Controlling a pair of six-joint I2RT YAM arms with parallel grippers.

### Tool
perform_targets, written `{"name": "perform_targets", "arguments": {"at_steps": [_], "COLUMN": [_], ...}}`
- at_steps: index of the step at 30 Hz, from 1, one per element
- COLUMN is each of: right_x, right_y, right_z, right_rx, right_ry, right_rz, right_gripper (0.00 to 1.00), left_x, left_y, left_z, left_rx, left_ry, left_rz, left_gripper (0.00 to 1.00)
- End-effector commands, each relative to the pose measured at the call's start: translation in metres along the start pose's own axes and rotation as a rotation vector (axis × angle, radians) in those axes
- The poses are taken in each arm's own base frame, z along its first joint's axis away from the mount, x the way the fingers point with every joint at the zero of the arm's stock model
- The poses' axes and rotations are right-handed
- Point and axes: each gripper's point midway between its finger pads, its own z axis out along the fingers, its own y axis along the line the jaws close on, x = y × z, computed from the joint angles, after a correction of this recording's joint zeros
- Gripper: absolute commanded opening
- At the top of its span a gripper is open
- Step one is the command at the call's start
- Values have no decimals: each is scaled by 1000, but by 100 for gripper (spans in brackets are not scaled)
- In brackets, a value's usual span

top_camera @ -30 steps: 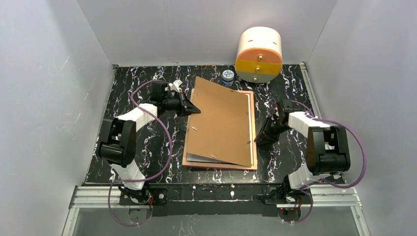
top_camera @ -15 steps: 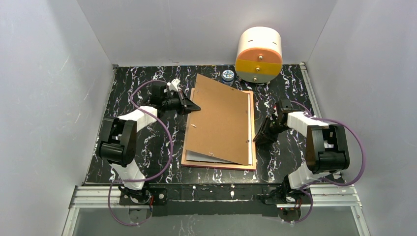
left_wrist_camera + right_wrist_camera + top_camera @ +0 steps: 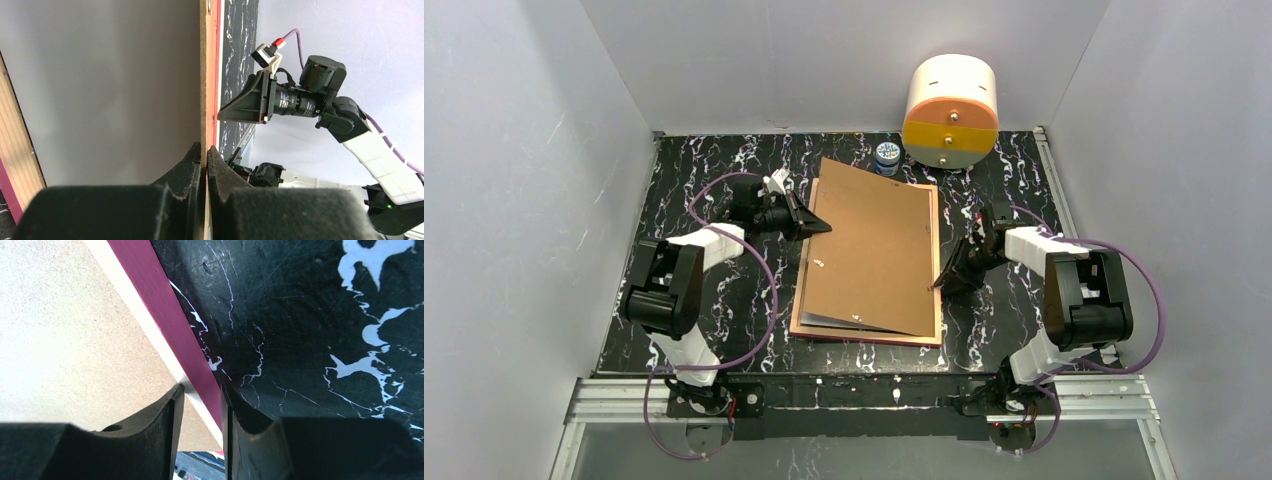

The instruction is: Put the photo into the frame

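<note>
The frame (image 3: 864, 336) lies back-up on the black marble table, and a brown backing board (image 3: 874, 245) is held tilted over it. A pale sheet (image 3: 824, 321), apparently the photo's plain back, peeks out under the board at the near left; its printed side is hidden. My left gripper (image 3: 819, 226) is shut on the board's left edge, and the left wrist view shows its thin brown edge between the closed jaws (image 3: 205, 150). My right gripper (image 3: 938, 283) grips the right rim, and the right wrist view shows the pink rim (image 3: 150, 285) between the jaws (image 3: 202, 390).
A round white drum with orange, yellow and grey drawer fronts (image 3: 951, 110) stands at the back right. A small blue jar (image 3: 886, 156) sits beside it, just behind the board's far corner. Grey walls close in the table (image 3: 714, 300) on three sides.
The frame and the board over it have slid a little to the left. The right gripper has moved left with it and stays on its rim; the left one stays on the board's edge.
</note>
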Motion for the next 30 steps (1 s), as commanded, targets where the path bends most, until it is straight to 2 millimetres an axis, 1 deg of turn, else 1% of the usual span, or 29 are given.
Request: {"name": "perform_targets", "arguments": {"at_steps": [1, 4, 6, 12, 14, 16, 20, 23, 25, 27, 30], "right_x": [8, 8, 8, 7, 8, 7, 4, -2, -4, -3, 5], "right_y": [-13, -13, -13, -12, -12, -12, -7, 2, 10, 18, 31], "right_z": [12, 12, 11, 11, 11, 11, 5, -8, -18, -26, -29], "right_rx": [56, 58, 57, 54, 53, 53, 45, 37, 33, 24, -14], "right_ry": [21, 17, 12, 5, 6, 3, -13, -55, -85, -108, -104], "right_rz": [9, 11, 12, 13, 12, 12, 3, -13, -26, -39, -51], "right_gripper": [41, 41, 41, 44, 44, 44, 44, 45, 47, 51, 53], "left_x": [17, 18, 17, 17, 17, 15, 13, 14, 16, 17, 18], "left_y": [8, 17, 22, 29, 29, 29, 37, 43, 47, 50, 53], "left_z": [1, -1, -3, -6, -5, -4, -4, -5, -5, -5, -6], "left_rx": [-29, -93, -138, -196, -199, -201, -238, -270, -282, -292, -302], "left_ry": [61, 77, 79, 99, 103, 102, 113, 128, 138, 148, 156], "left_rz": [24, 40, 55, 65, 65, 66, 68, 79, 81, 83, 86], "left_gripper": [6, 17, 26, 45, 46, 45, 39, 38, 38, 37, 36]}}
